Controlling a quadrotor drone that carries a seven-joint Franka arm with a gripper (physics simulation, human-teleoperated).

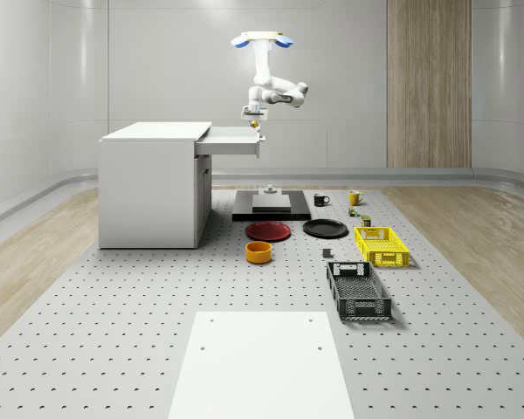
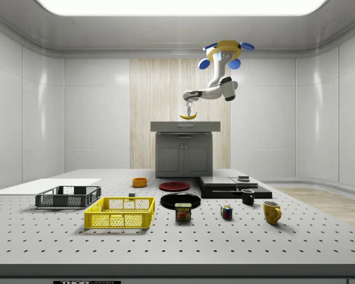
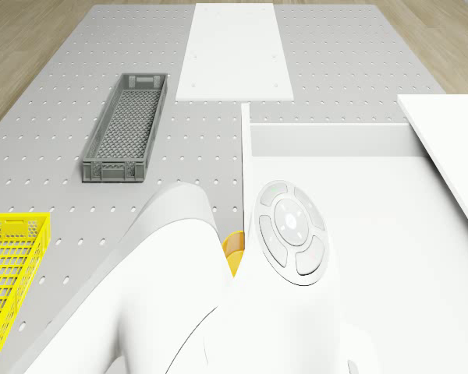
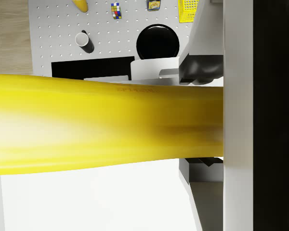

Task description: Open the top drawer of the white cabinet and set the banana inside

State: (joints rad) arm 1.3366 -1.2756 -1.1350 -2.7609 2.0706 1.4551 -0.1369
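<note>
In a pale-walled room with a grey perforated surface, the drone hovers above the pulled-out top drawer of the white box-shaped cabinet. Its end effector is pinched on the curved yellow banana, held over the drawer's front end. I judge a release here risks the banana striking the front edge and dropping to the floor.

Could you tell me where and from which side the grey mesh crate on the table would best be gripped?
Probably one long side wall of the grey mesh crate, near its middle, coming straight down from above. It lies flat and open-topped, and is long and narrow, so a mid-length grip should keep it level. The gripper currently holds the banana above the open top drawer, the drone hovering overhead.
</note>
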